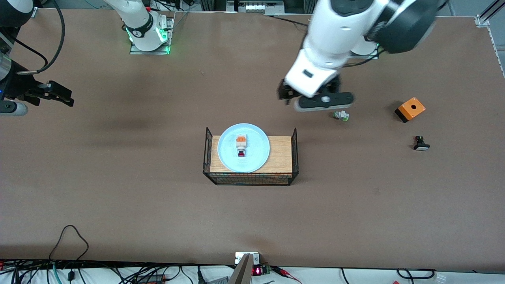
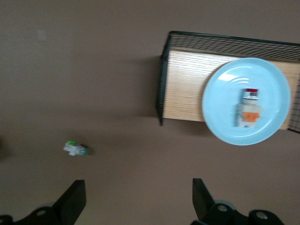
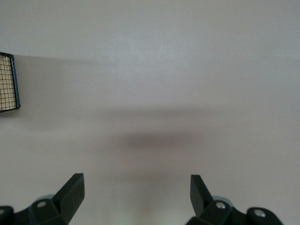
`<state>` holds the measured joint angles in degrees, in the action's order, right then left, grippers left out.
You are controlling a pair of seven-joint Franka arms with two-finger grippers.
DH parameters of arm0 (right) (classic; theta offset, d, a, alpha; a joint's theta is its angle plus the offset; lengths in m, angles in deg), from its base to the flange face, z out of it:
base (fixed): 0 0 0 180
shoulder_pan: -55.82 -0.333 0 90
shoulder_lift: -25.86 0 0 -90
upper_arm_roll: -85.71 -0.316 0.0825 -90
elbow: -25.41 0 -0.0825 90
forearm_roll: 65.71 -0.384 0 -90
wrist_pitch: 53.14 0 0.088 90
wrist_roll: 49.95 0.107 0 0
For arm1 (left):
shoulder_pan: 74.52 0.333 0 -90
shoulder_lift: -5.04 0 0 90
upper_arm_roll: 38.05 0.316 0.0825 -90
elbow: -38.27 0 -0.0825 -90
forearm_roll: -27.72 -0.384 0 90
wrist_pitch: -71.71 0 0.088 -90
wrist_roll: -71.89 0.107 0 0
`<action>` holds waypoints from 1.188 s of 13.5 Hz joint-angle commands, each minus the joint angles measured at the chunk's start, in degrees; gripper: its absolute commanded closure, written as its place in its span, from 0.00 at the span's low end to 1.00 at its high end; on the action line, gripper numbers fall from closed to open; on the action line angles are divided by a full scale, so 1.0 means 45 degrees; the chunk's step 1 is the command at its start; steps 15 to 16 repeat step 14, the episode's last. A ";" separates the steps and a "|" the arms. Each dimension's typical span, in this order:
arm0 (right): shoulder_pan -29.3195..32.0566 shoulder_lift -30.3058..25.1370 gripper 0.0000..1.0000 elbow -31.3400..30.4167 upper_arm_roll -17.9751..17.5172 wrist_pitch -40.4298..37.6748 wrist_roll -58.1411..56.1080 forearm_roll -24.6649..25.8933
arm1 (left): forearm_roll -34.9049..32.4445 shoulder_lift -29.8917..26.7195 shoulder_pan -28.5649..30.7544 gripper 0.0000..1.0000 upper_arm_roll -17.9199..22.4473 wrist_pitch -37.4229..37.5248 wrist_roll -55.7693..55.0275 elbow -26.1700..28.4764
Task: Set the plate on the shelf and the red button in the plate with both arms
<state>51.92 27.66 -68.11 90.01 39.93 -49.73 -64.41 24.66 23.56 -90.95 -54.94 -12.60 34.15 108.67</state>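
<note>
The pale-blue plate point(image 1: 256, 157) lies on the wooden-topped wire rack point(image 1: 281, 154) in the middle of the table. The red button point(image 1: 241, 145) lies in the plate, its red cap toward the front camera. My left gripper point(image 1: 311, 99) hovers open and empty over bare table, between the rack and the left arm's base. In the left wrist view the plate point(image 2: 220, 101), the red button point(image 2: 248, 108) and the rack point(image 2: 183, 84) show, with my left gripper point(image 2: 138, 201) apart from them. My right gripper point(image 1: 65, 98) is open and empty over bare table at the right arm's end; it also shows in the right wrist view point(image 3: 136, 197).
A white-and-green button point(image 1: 341, 115) lies on the table beside my left gripper; it also shows in the left wrist view point(image 2: 75, 148). An orange box point(image 1: 410, 109) and a black white-capped button point(image 1: 421, 144) lie toward the left arm's end. A rack corner point(image 3: 9, 84) shows in the right wrist view.
</note>
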 commanded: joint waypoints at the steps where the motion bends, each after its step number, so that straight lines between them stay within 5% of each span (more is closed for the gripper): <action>1: 0.0027 -0.0069 0.00 0.0177 -0.0055 -0.0174 0.0165 -0.0055 | -0.0199 -0.0463 0.1869 0.00 -0.0018 0.1445 0.3337 0.0292; 4: 0.0008 -0.0069 0.00 0.0177 -0.0055 -0.0155 0.0185 -0.0055 | -0.0061 -0.1533 0.3474 0.00 0.0254 0.1548 0.6207 0.1146; 9: -0.0032 -0.0069 0.00 0.0177 -0.0055 -0.0174 0.0185 -0.0074 | -0.0003 -0.4443 0.2618 0.00 0.3630 -0.1260 0.9202 0.5245; 11: -0.0032 -0.0069 0.00 0.0177 -0.0055 -0.0155 0.0185 -0.0055 | 0.0016 -0.4682 0.2111 0.00 0.4413 -0.1402 0.9187 0.5546; 16: -0.0032 -0.0069 0.00 0.0177 -0.0055 -0.0174 0.0165 -0.0074 | 0.0016 -0.4721 0.2109 0.00 0.4416 -0.1383 0.9167 0.5468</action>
